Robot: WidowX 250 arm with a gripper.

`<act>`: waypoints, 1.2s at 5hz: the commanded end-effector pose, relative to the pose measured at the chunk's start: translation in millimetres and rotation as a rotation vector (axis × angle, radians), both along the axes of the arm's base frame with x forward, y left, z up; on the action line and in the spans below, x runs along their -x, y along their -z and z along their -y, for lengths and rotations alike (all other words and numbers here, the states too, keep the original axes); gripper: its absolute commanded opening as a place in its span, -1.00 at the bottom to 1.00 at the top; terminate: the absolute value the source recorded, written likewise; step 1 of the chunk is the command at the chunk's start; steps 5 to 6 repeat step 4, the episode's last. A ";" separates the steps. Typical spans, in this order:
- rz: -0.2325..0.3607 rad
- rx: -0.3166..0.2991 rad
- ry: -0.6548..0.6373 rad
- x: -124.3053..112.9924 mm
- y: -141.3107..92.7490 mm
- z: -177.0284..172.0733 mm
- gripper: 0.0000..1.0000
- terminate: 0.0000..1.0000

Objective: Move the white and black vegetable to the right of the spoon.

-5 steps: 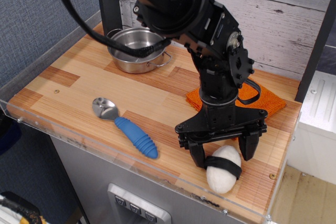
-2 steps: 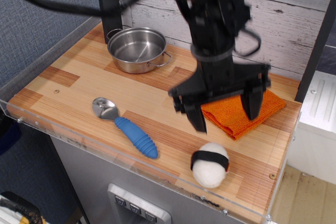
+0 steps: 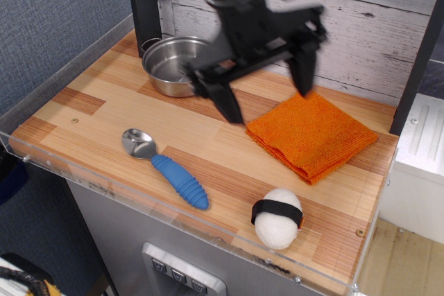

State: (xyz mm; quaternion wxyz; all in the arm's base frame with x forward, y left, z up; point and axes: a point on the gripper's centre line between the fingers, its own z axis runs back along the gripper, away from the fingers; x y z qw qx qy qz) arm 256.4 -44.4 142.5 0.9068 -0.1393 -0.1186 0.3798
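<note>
1. Gripper point(image 3: 267, 95) was raised above the table, jaws spread wide and holding nothing; image was motion-blurred. One finger point(image 3: 225, 100) hung over the wood between the pot and the cloth, the other point(image 3: 302, 71) above the cloth's far edge.
2. White and black vegetable point(image 3: 277, 217) lay on the wooden tabletop point(image 3: 104, 112) near the front edge, toward the right-hand side of the frame. Black band ran across its upper half. It touched nothing but the table.
3. Spoon point(image 3: 166, 167) lay to the left of the vegetable in the frame, well apart from it. Metal bowl pointed toward the left rear, ribbed blue handle toward the front right, so the handle tip was the part nearest the vegetable.
4. Folded orange cloth point(image 3: 313, 134) lay flat behind the vegetable, near the right rear of the table, not touching it.
5. Steel pot point(image 3: 173, 66) with side handles stood at the left rear, by a dark upright post point(image 3: 143, 5).
6. Clear acrylic rim point(image 3: 139, 195) ran along the front table edge.
</note>
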 end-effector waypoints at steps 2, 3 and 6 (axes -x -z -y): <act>0.063 0.006 -0.014 15.0 -27.0 -16.2 1.00 -1.00; 0.063 0.006 -0.014 15.0 -27.0 -16.2 1.00 -1.00; 0.063 0.006 -0.014 15.0 -27.0 -16.2 1.00 1.00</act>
